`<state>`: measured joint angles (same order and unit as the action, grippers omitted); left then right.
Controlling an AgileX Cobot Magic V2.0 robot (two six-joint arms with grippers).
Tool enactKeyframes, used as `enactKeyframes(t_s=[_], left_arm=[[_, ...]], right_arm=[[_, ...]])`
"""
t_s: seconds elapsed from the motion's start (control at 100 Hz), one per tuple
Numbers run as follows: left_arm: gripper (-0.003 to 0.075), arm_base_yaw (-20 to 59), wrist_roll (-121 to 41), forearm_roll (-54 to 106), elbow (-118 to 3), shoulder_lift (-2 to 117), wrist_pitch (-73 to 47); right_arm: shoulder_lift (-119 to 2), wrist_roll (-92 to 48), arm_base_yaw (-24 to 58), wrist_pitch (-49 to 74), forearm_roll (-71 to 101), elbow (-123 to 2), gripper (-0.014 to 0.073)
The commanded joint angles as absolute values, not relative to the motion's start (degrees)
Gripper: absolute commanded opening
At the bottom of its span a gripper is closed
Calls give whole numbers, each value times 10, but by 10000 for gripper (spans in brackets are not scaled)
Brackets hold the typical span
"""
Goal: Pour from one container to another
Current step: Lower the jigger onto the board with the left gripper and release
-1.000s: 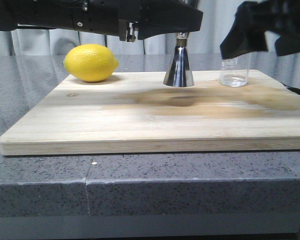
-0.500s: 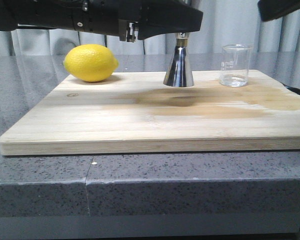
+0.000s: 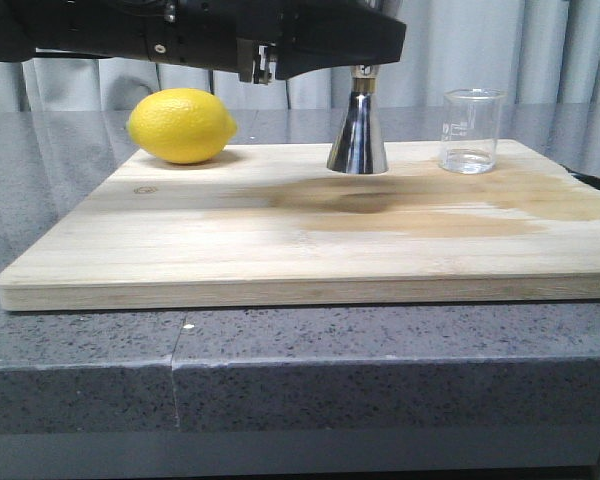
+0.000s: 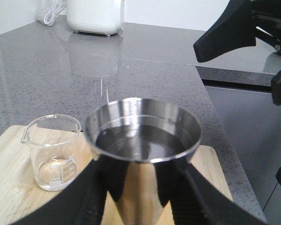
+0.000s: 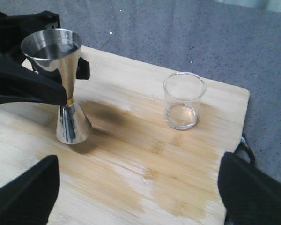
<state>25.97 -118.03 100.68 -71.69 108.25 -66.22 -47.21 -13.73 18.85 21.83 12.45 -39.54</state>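
The steel jigger [image 3: 358, 140] is held upright just above the wooden board [image 3: 180, 250], its upper cup [image 4: 143, 140] holding clear liquid. My left gripper [image 3: 370, 45] reaches in from the left and is shut on the jigger at its gold waist [image 5: 68, 101]; its black fingers [image 4: 93, 187] flank the cone. The clear glass beaker [image 3: 471, 132] stands free on the board to the jigger's right, looking almost empty [image 5: 182, 101]. My right gripper [image 5: 140, 192] hangs open above the board, fingers wide apart, nothing between them; it is outside the front view.
A yellow lemon [image 3: 181, 125] lies on the board's far left. A darker wet patch [image 3: 380, 205] spreads across the board's middle. The board lies on a grey stone counter [image 3: 80, 350]. A white appliance [image 4: 94, 16] stands further off on the counter.
My right gripper, which was at the beaker a second ago, has risen up and away out of the front view, leaving the beaker standing. The left gripper and jigger have not moved.
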Motion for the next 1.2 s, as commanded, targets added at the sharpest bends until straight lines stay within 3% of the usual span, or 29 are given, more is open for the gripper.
enactKeyframes(t_s=[0.0, 0.61, 1.19], left_arm=[[208, 262, -1177, 1054, -736, 1053, -696], [208, 239, -1227, 1054, -736, 1054, -640], [209, 235, -1227, 1054, -736, 1087, -673]], right_arm=[[-465, -144, 188, 186, 121, -410, 617], [-465, -144, 188, 186, 121, -410, 617], [-465, -144, 188, 183, 121, -410, 617]])
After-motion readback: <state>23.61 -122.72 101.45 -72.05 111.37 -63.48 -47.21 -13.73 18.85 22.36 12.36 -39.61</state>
